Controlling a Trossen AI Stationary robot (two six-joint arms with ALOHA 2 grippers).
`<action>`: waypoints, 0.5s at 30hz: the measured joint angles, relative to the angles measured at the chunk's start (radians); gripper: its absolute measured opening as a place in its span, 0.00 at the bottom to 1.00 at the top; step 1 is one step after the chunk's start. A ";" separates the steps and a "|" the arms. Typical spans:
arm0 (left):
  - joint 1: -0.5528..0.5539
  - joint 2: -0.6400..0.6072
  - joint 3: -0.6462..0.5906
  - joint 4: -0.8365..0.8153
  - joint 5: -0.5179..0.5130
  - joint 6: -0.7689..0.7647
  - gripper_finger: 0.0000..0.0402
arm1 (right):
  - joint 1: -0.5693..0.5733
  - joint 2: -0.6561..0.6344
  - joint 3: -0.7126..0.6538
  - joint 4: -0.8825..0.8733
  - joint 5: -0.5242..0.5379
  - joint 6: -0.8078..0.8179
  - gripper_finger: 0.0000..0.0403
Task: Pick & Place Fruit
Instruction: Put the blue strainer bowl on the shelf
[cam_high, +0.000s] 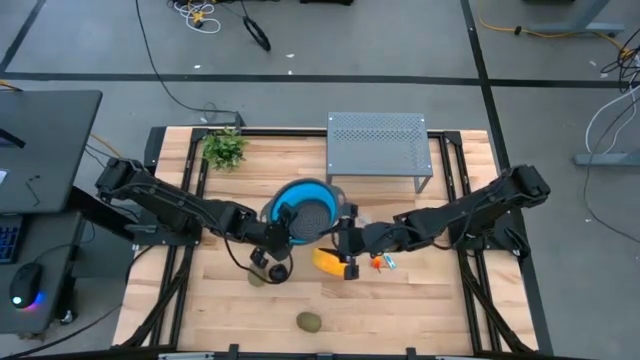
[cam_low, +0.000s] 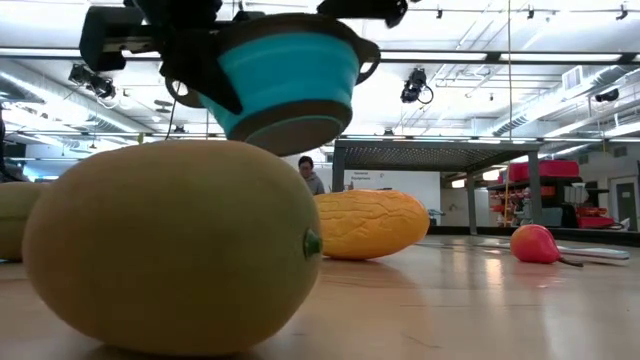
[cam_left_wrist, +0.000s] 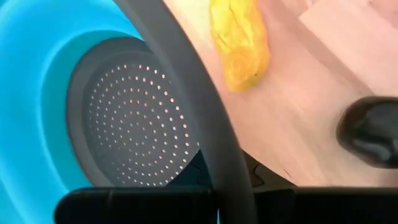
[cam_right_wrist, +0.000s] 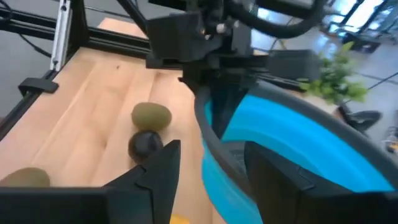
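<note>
The left gripper clamps a blue perforated colander's rim; right gripper, fingers apart, hovers beside it. Only the low view shows it lifted above a bumpy yellow fruit.

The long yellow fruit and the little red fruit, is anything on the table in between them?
No. In the low view, only bare wood of the table shows between the long yellow fruit and the little red fruit.

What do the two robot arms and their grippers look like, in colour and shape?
Both arms are dark, almost black, built of slim jointed segments with thicker blocks at the joints. The left gripper and the right gripper end in flat, matte black fingers with angular edges. No markings are readable.
</note>
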 joint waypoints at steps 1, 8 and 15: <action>0.009 0.000 0.000 0.000 0.001 0.007 0.02 | 0.013 -0.017 0.000 -0.019 0.022 0.000 0.47; 0.059 0.000 0.000 0.061 0.008 0.057 0.01 | 0.093 -0.116 0.000 -0.178 0.107 0.062 0.47; 0.124 0.001 0.082 0.081 0.008 0.164 0.01 | 0.137 -0.131 -0.001 -0.328 0.102 0.185 0.47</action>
